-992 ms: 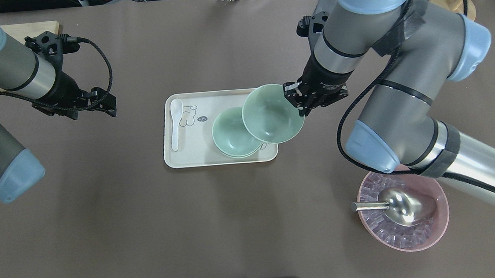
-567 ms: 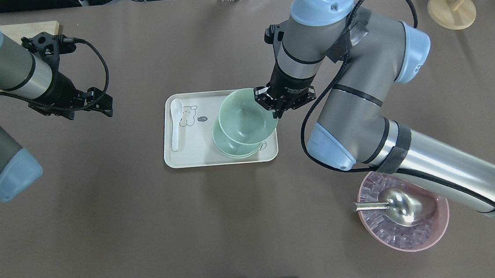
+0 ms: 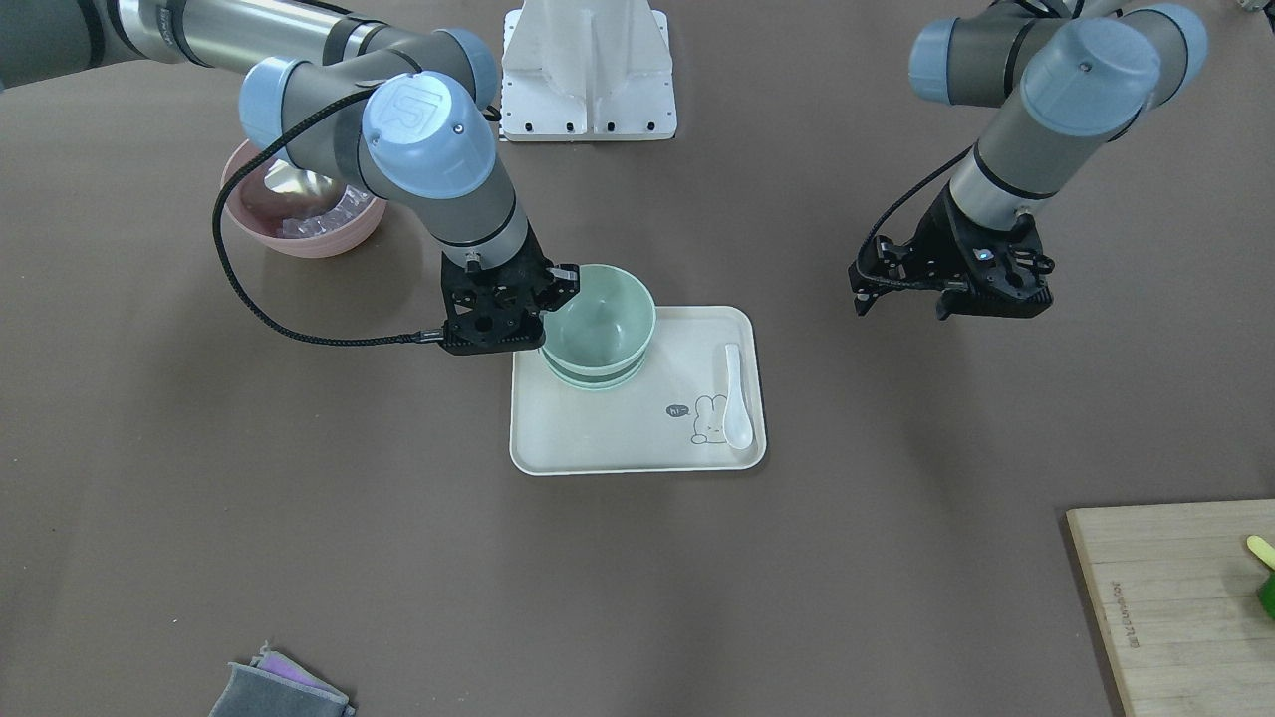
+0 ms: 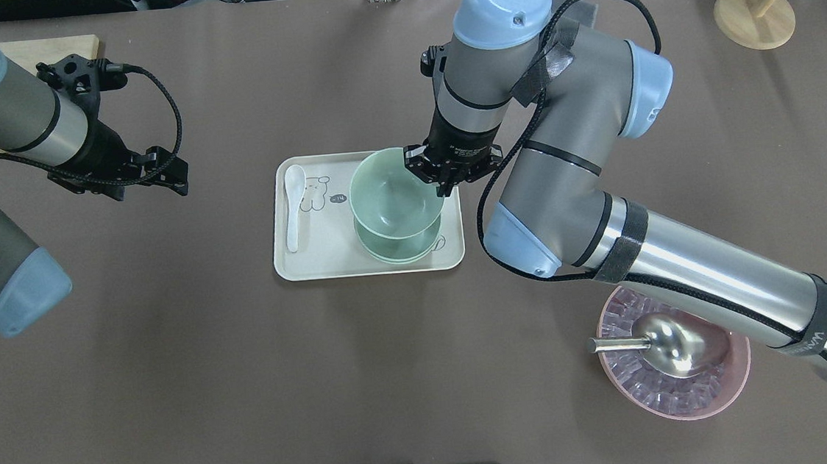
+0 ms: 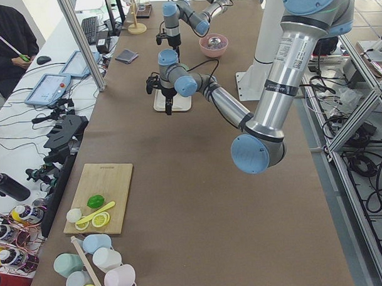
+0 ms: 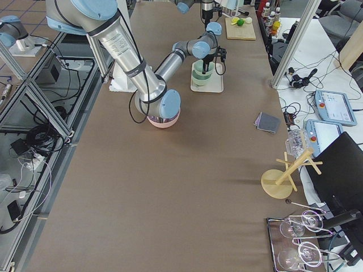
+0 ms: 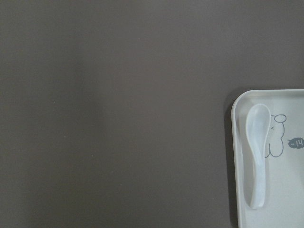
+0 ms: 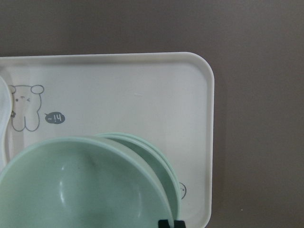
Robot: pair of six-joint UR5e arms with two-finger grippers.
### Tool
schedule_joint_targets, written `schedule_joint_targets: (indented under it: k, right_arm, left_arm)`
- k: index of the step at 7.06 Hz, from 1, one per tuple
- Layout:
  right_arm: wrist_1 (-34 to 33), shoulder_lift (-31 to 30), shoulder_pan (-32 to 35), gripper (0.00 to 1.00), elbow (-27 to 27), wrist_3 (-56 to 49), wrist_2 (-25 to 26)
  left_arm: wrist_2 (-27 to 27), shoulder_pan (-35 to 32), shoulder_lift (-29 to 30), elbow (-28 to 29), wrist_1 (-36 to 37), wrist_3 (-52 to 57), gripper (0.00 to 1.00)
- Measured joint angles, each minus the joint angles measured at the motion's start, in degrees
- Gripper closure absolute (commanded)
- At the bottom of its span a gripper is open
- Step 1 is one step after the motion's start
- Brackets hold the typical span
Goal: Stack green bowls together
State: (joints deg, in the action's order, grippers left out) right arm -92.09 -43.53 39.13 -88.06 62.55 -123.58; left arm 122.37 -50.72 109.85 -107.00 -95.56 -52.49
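Right gripper [image 4: 440, 180]: clenched on the rim of one green bowl [image 4: 390, 203], one finger inside the rim and one outside, gripping on the side of the bowl towards the right arm. This held bowl is upright, mouth up, and sits directly over the other two green bowls [image 4: 402, 252], which are nested one inside the other on the right half of a cream tray [image 4: 316, 265]. In the right wrist view the rims of the nested pair show below and beside the held bowl, slightly offset from it. Whether the held bowl is touching the pair cannot be determined from any view. Left gripper [image 4: 174, 174]: released, jaws apart with nothing between them, hanging above the bare brown table [image 4: 175, 391] well apart from the tray on its left side. Its wrist camera shows only the table surface and the tray's left edge. A white spoon [image 4: 293, 206] lies lengthwise along that left edge, beside a printed cartoon animal. A pink bowl [image 4: 729, 384] stands on the table well apart from the tray, under the right arm's forearm, and contains clear pieces and a metal scoop [image 4: 677, 344]. A wooden board [image 3: 1165, 597] lies at the table's edge on the left arm's side.
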Motion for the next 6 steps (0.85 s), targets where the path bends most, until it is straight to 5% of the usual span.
schedule_joint_targets:
  k: [6]
  right_arm:
    - [0.07, 1.20, -0.66, 1.00, 3.48, 0.07, -0.02]
  left_arm:
    - [0.00, 0.11, 0.46, -0.02, -0.01, -0.17, 0.02]
